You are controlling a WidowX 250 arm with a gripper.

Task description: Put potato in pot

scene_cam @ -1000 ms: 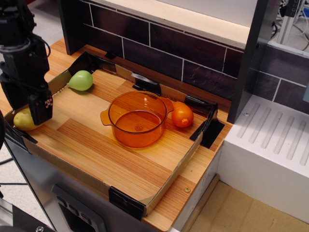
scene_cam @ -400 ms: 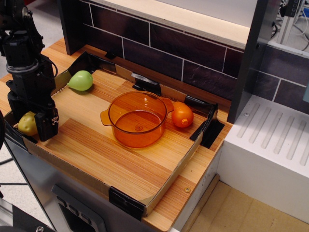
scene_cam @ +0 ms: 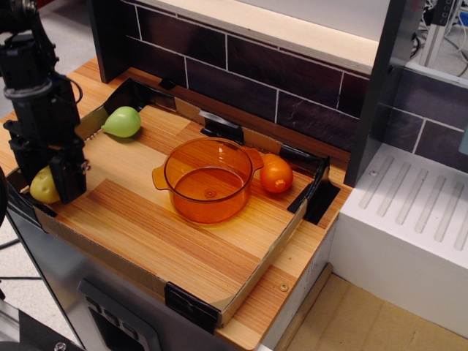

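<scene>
The small yellow potato (scene_cam: 41, 187) lies on the wooden board at its far left corner. My black gripper (scene_cam: 48, 193) has come down over it: one finger (scene_cam: 67, 179) stands against the potato's right side, and the other finger is mostly hidden on its left. The jaws look open around the potato, which still rests on the board. The translucent orange pot (scene_cam: 208, 180) with two side handles stands empty in the middle of the board, well to the right of the gripper.
A light-green pear-shaped piece (scene_cam: 122, 121) lies at the board's back left. An orange round fruit (scene_cam: 276, 175) sits just right of the pot. The board (scene_cam: 161, 234) has a low cardboard rim with black corner clips. A dark tiled wall stands behind it.
My gripper has dropped lower and turned about its axis. Its fingers now stand closer on either side of the potato. The potato has shifted and turned slightly; the pot and other pieces have not moved.
</scene>
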